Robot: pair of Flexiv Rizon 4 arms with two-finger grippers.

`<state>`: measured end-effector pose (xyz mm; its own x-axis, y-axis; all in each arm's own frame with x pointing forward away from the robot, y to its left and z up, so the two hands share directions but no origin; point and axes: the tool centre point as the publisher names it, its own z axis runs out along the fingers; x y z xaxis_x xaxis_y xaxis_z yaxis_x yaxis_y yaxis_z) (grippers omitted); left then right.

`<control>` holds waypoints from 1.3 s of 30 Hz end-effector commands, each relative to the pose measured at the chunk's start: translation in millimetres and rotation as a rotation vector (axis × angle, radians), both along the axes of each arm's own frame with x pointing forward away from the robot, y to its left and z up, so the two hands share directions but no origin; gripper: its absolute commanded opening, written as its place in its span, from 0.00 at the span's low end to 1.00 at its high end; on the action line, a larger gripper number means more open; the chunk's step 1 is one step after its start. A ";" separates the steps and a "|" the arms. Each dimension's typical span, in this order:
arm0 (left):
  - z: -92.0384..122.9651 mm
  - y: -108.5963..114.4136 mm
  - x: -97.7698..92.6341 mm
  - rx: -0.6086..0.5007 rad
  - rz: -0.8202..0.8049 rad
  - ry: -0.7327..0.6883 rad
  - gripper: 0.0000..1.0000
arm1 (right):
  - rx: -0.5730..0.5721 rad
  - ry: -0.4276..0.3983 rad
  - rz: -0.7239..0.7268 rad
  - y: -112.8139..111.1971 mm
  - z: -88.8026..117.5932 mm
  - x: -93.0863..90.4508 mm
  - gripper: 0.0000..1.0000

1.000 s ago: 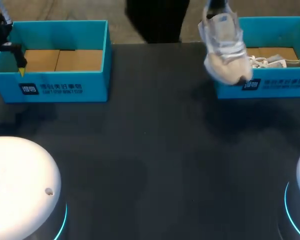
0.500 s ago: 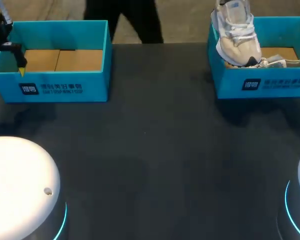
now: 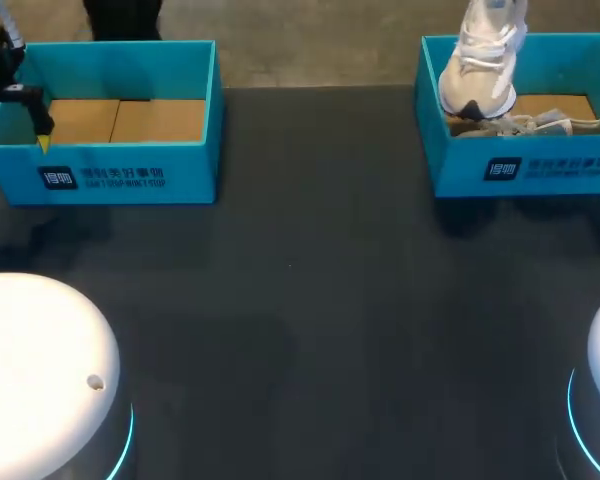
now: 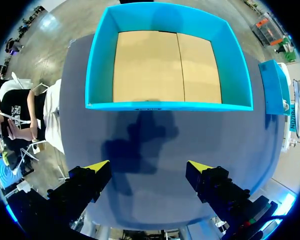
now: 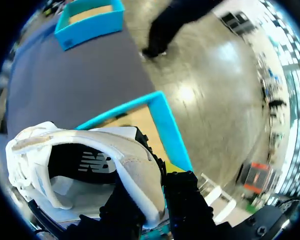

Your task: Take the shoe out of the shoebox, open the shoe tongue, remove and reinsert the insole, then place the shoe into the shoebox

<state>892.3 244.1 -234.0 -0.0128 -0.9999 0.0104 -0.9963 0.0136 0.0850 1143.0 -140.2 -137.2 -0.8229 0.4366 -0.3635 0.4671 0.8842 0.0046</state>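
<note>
A white sneaker (image 3: 482,62) hangs toe-down over the near-left part of the right blue shoebox (image 3: 525,170). In the right wrist view, my right gripper (image 5: 161,197) is shut on the heel edge of this sneaker (image 5: 85,150), with the shoebox wall (image 5: 167,125) below it. The head view does not show this gripper. A second pale shoe (image 3: 555,125) lies inside that box. My left gripper (image 4: 149,166) hangs open above the table just in front of the left blue shoebox (image 4: 167,105), with nothing between its fingers. In the head view it (image 3: 15,140) is at that box's left corner.
The left shoebox (image 3: 115,175) shows only its brown cardboard floor. Dark table (image 3: 310,280) stretches between the two boxes. My two white arm bases (image 3: 40,370) stand at the near corners.
The right arm has carried the sneaker right and back, from in front of the right shoebox's left corner to above its inside. The left arm has kept still.
</note>
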 end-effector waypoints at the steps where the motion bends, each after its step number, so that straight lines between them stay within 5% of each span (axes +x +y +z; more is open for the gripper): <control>1: 0.5 -0.2 -0.9 0.002 0.000 -0.001 1.00 | 0.040 0.000 -0.313 -11.6 -0.1 -2.0 0.00; 9: 0.5 -0.2 -0.9 0.002 0.000 -0.001 1.00 | 0.156 0.029 -0.703 -37.6 -7.4 -7.4 0.00; 16: 0.5 -0.2 -0.9 0.002 0.000 -0.001 1.00 | 0.180 0.052 -0.870 -55.5 -5.9 -8.4 0.00; 32: 0.5 -0.2 -0.9 0.002 0.000 -0.001 1.00 | 0.189 0.058 -0.894 -58.6 -6.8 -11.3 0.00; 39: 0.5 -0.2 -0.9 0.002 0.000 -0.001 1.00 | 0.199 -0.001 -1.007 -74.2 -4.1 -29.5 0.00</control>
